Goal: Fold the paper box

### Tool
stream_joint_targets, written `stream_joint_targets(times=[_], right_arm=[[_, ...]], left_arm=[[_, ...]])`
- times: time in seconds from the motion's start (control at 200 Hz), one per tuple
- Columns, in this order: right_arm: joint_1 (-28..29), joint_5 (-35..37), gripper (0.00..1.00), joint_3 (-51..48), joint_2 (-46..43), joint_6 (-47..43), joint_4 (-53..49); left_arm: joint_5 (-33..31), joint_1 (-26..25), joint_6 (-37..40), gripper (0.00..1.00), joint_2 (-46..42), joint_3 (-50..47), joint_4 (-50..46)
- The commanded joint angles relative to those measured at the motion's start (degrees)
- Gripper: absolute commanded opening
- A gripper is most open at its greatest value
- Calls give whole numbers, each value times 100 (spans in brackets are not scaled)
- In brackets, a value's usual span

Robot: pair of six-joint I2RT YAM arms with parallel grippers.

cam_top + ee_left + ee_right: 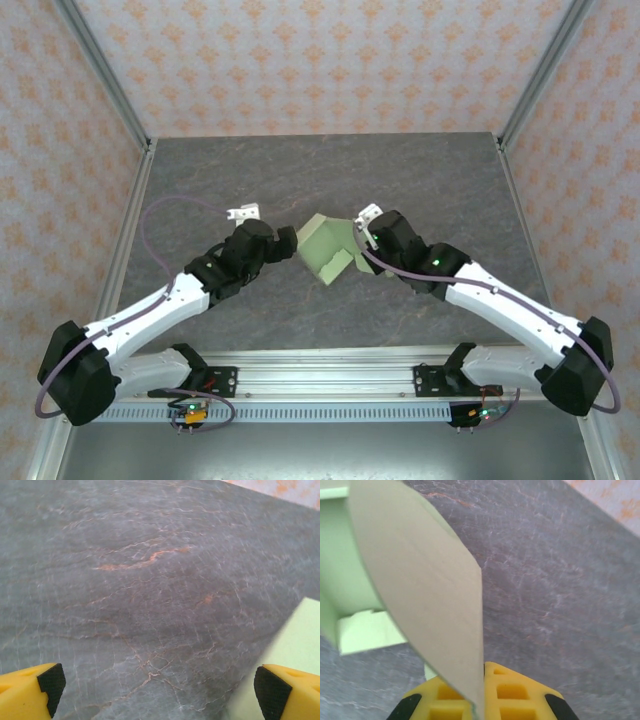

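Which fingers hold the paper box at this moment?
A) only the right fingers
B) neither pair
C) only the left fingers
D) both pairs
A: in the right wrist view the right fingers are closed on a flap of the paper box, while the left fingers stand wide apart and grip nothing.

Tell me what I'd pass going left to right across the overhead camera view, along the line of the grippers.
left arm → left gripper, open → paper box → right gripper, shut on a flap of the box → right arm
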Motion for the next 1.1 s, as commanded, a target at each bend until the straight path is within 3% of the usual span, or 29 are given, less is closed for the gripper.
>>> stream_joint_targets(times=[0.0, 0.215, 0.3, 0.385, 0.47, 0.656, 0.916, 1.096], right_arm=[[-213, -264, 0, -198, -296, -1370, 61], [-508, -384, 0, -440, -286, -2574, 44], [-615, -559, 0, -405, -309, -2772, -10], [-654, -1225, 1, -433, -466, -3095, -187], [-657, -1641, 0, -542, -612, -3380, -216], [-660, -1582, 0, -519, -640, -3509, -292], [-663, -1552, 0, -553, -815, -3497, -239], [-675, -1601, 0, -517, -824, -3426, -196]], left_arm=[[486, 59, 1198, 100, -9, 93, 442], [2566, 62, 1241, 100, -76, -284, 1483], [2947, 66, 904, 100, 10, -349, 1597], [3260, 62, 804, 100, 167, -457, 1746], [3470, 61, 822, 100, 391, -415, 1739], [4071, 61, 430, 100, 882, -401, 2103], [4087, 53, 368, 100, 978, -433, 2171], [4223, 37, 246, 81, 1033, -576, 2473]])
